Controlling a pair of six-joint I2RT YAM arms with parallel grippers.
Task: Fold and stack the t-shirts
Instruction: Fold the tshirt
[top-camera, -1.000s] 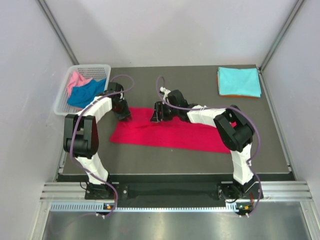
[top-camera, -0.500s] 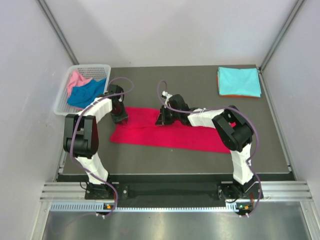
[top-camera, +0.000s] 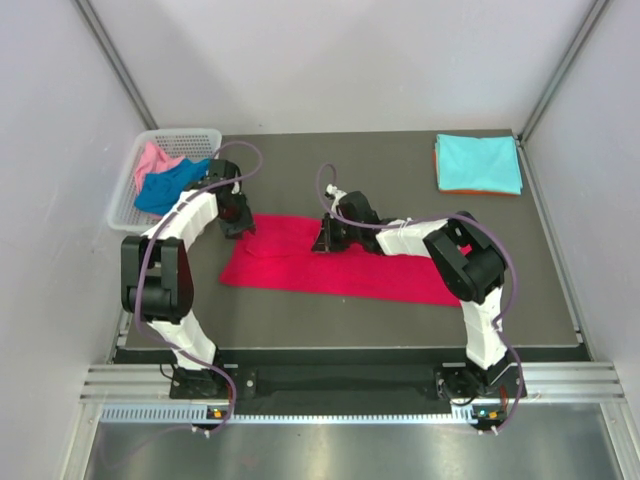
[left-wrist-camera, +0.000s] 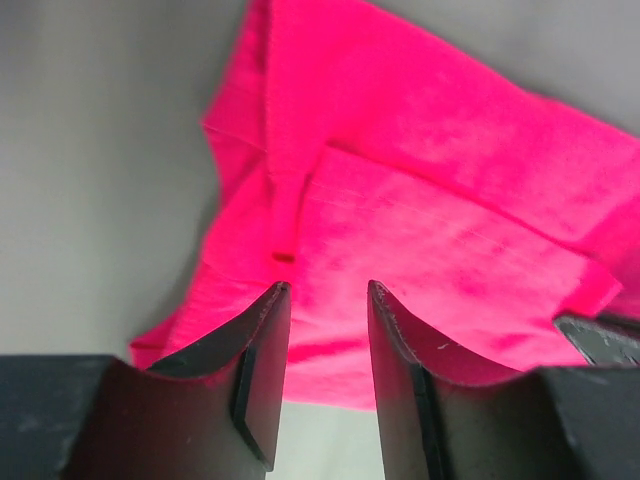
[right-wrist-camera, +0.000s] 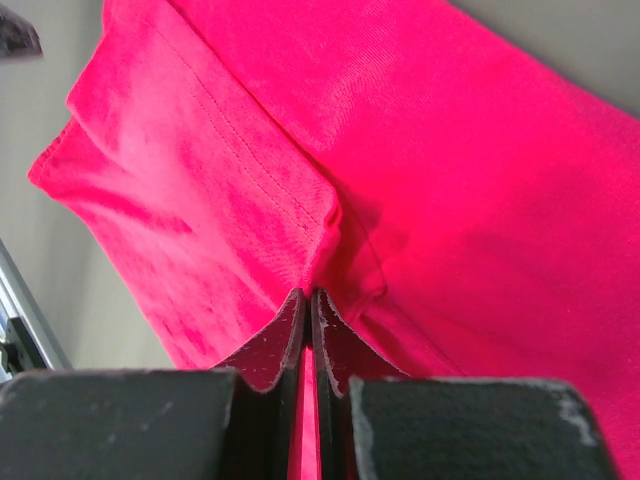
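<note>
Centrally on the dark surface lies the crimson t-shirt, a long, lightly creased band. The right hand, its arm stretched low, is pinched tight on a ridge near the shirt's middle. The left hand is poised over the far-left corner, jaws moderately apart, gripping nothing.

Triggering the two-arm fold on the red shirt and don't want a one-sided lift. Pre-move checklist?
1. Right gripper shut on the red t-shirt: ok.
2. Left gripper gripping the shirt: not ok, jaws open over the cloth.
3. Shirt flat: not ok, rumpled at its left end.
4. Stack topped by the turquoise t-shirt, far right, apart from both arms: ok.
5. Layers caught in the right pinch: cannot tell.
</note>
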